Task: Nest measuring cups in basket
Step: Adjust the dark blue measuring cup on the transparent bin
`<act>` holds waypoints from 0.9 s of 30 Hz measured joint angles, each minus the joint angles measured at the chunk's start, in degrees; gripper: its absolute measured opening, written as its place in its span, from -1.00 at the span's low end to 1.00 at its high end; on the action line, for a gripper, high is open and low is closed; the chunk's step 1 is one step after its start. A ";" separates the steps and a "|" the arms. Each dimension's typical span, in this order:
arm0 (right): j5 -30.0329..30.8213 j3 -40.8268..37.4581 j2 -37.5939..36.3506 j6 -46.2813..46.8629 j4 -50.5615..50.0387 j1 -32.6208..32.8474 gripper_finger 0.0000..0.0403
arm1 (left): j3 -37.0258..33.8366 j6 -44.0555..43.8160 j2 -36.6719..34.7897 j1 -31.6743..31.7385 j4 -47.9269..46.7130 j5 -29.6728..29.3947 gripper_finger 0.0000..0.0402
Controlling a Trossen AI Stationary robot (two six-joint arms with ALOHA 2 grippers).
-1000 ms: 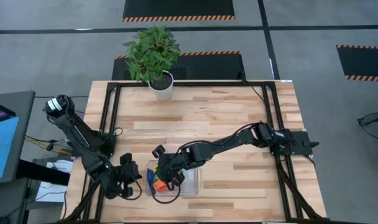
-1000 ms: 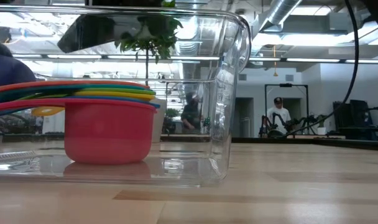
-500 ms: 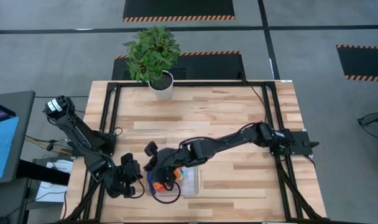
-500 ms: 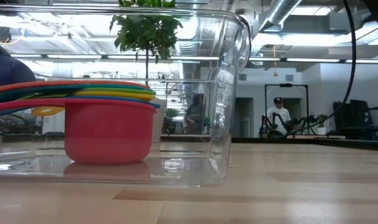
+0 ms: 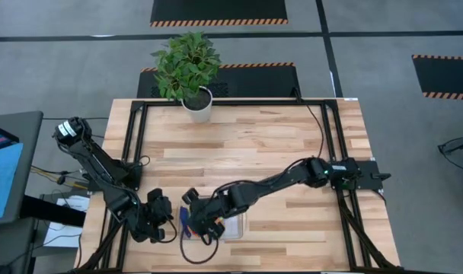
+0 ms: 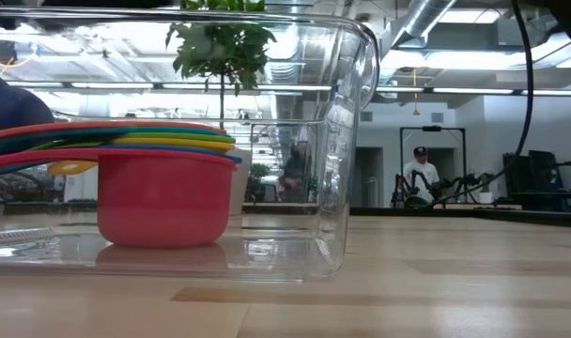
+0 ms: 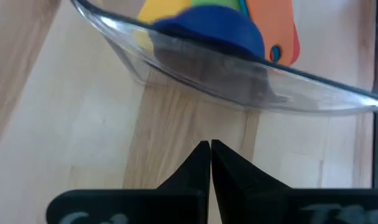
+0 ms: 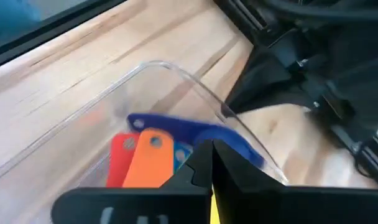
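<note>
Against the frames from a second ago, the right arm has drawn its forearm lower along the surface (image 5: 292, 137) and its right pincer (image 5: 203, 223) has shifted toward the near-left end of the basket (image 5: 237, 228); the plant, which the arm partly hid in the low view a second ago, now shows in full through the clear wall. The right pincer hangs over the basket with its fingers (image 8: 204, 163) clenched together and nothing between them; the handles of the measuring cups (image 8: 153, 157) lie just beyond them, orange and red side by side with a blue one across. The left pincer (image 5: 161, 221) has not moved: it rests at the near-left of the surface, just beside the basket's end, its fingers (image 7: 201, 165) pressed shut on nothing. In the low view the measuring cups stand nested inside the basket, the red bowl (image 6: 163, 199) on the tray floor and the coloured rims and handles stacked level above it. The surface is pale wood planking within a black frame. A potted plant (image 5: 189, 67) in a white pot stands at its far edge. Beyond, the floor is grey with black mats edged in orange stripes; the low view shows a lit hall with ceiling ducts and a person (image 6: 420, 174) at a distant rig.
</note>
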 joint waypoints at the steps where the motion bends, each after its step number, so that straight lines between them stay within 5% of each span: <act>1: 0.02 0.79 1.44 0.52 0.38 0.27 -0.89 | 0.00 -0.11 0.00 0.00 -0.02 0.20 -1.00; 6: 1.06 3.82 5.60 0.61 0.15 0.58 -0.88 | 0.00 0.04 0.00 -0.04 -0.03 0.20 -1.00; 12: 9.40 4.09 5.78 -0.50 -0.72 0.90 -0.90 | 0.00 0.19 0.00 -0.02 -0.06 -0.21 -1.00; 27: 8.79 3.98 5.00 4.00 -3.21 -0.38 -0.76 | -0.02 1.61 0.00 0.00 1.78 -5.15 -1.00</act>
